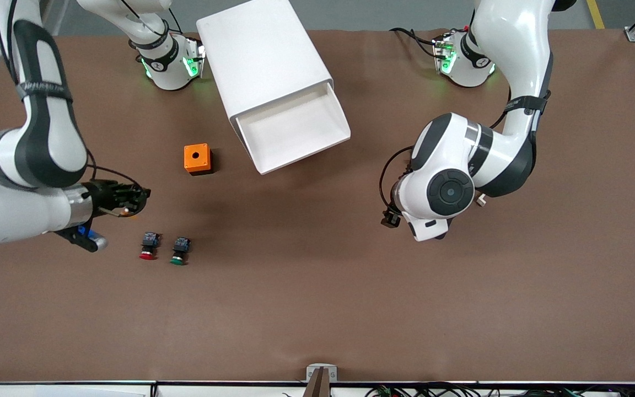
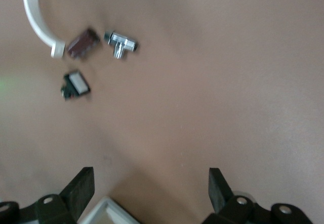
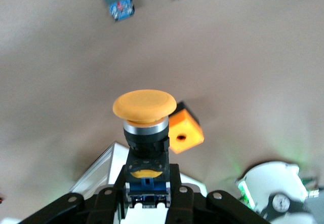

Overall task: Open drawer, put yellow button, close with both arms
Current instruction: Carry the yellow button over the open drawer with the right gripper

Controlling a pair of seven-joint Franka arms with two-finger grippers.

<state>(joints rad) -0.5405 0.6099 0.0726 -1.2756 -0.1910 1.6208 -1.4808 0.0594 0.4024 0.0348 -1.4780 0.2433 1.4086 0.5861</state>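
The white cabinet [image 1: 265, 60] lies on the table with its drawer [image 1: 295, 129] pulled open and empty. My right gripper [image 1: 127, 201] is shut on the yellow button [image 3: 145, 107], gripping its black and blue body with the cap pointing away. It is over the table at the right arm's end, high up. In the right wrist view my right gripper [image 3: 147, 183] has a white corner of the cabinet [image 3: 104, 165] under it. My left gripper [image 1: 392, 218] is open and empty over bare table. In the left wrist view my left gripper [image 2: 149, 188] has a white corner of the drawer [image 2: 107, 210] between its fingers.
An orange box [image 1: 198, 159] with a round hole stands beside the drawer, toward the right arm's end. A red-capped button [image 1: 148, 246] and a green-capped button [image 1: 180, 251] lie side by side, nearer the front camera than the orange box.
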